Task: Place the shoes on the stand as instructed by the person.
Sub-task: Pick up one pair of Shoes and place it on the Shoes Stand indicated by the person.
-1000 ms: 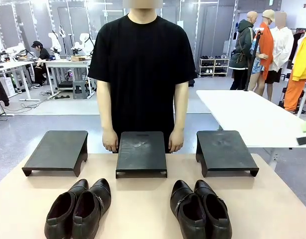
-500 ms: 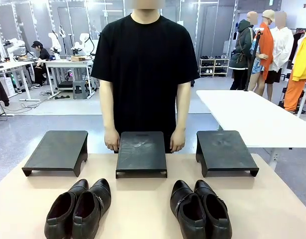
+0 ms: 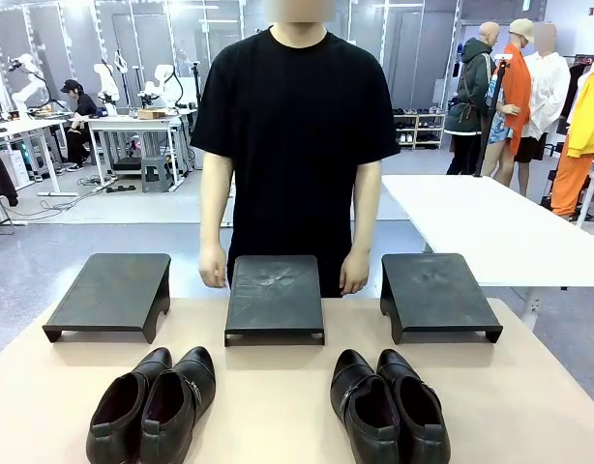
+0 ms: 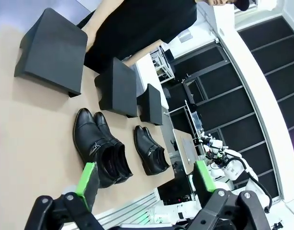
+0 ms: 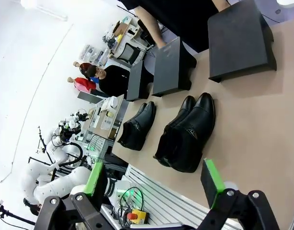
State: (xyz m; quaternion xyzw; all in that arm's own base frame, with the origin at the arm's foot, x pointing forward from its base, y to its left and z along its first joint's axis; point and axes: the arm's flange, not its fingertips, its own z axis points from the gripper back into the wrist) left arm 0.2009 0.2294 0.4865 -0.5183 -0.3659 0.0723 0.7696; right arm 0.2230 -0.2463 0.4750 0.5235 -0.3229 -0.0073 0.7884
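Observation:
Two pairs of glossy black dress shoes stand near the table's front edge, toes toward the person: the left pair point(image 3: 152, 404) and the right pair point(image 3: 389, 404). Beyond them three black stands sit in a row: left point(image 3: 111, 292), middle point(image 3: 275, 294), right point(image 3: 436, 292). The person point(image 3: 297, 135) in a black T-shirt stands behind the middle stand, hands hanging at its far corners. My left gripper point(image 4: 144, 179) is open above the table, its left pair point(image 4: 101, 153) ahead. My right gripper point(image 5: 154, 179) is open too, with the right pair point(image 5: 187, 134) ahead.
A white table point(image 3: 481, 222) stands at the right behind the person. Farther back are desks, shelving and other people. Bare tan tabletop point(image 3: 278, 406) lies between the two pairs and around the stands.
The person has shifted a little to the right behind the middle stand, hands still hanging down. Shoes and stands have not moved.

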